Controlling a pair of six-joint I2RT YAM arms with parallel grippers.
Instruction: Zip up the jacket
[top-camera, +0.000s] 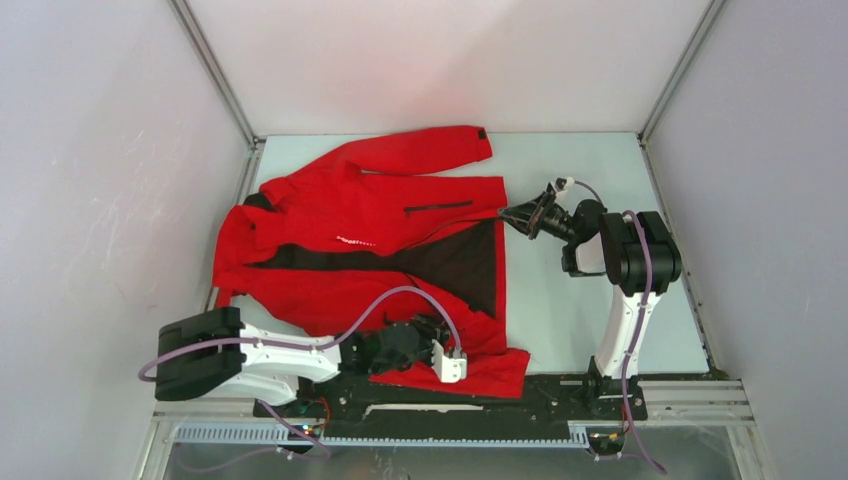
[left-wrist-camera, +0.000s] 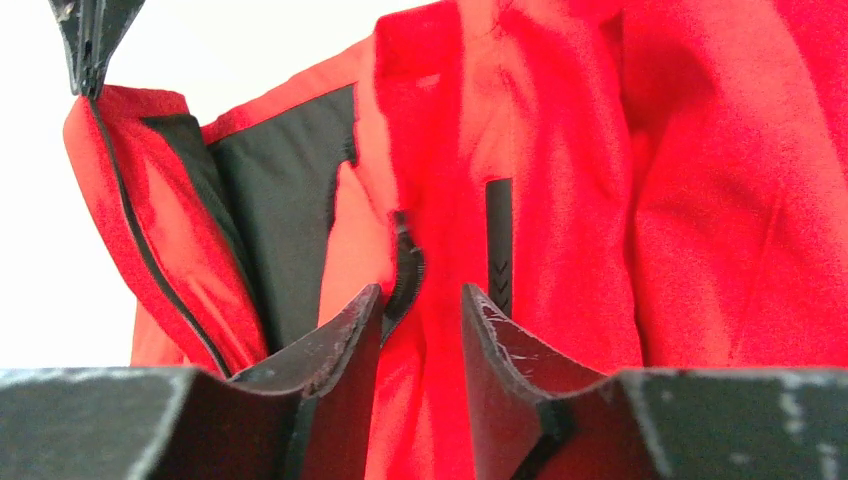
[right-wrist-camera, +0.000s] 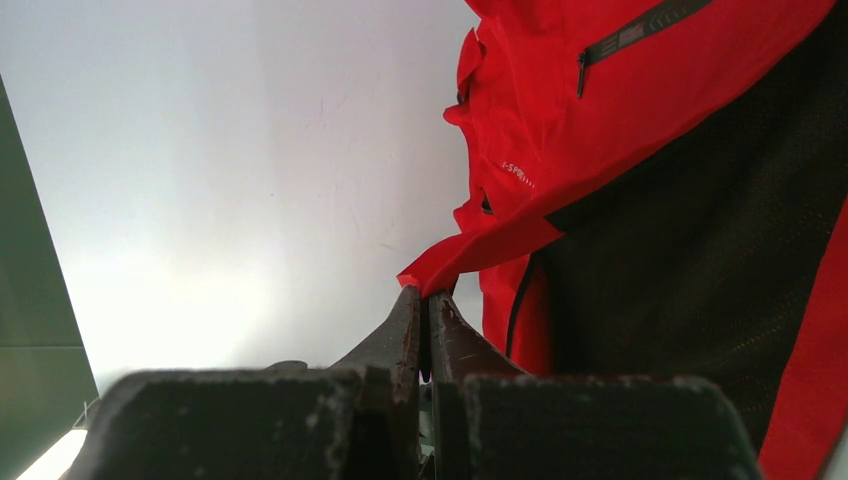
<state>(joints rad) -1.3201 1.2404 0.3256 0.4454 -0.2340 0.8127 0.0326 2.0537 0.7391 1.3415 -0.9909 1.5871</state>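
The red jacket (top-camera: 370, 200) lies spread on the table, its front open and the dark lining (top-camera: 460, 260) showing. My right gripper (top-camera: 508, 214) is shut on the corner of the upper front flap, lifting it; the wrist view shows the red corner pinched at the fingertips (right-wrist-camera: 424, 294). My left gripper (top-camera: 425, 332) is moving above the near front panel. It is open, with red fabric between the fingers (left-wrist-camera: 420, 295) and the black zipper's end (left-wrist-camera: 405, 268) just ahead. The other zipper edge (left-wrist-camera: 150, 260) runs up to the right gripper (left-wrist-camera: 90, 45).
White enclosure walls with metal corner posts (top-camera: 215, 75) surround the pale table (top-camera: 580, 300). The arm bases and a black rail (top-camera: 480, 395) line the near edge. A black pocket zip (top-camera: 438, 207) lies on the upper panel, and another shows ahead of my left fingers (left-wrist-camera: 498, 240).
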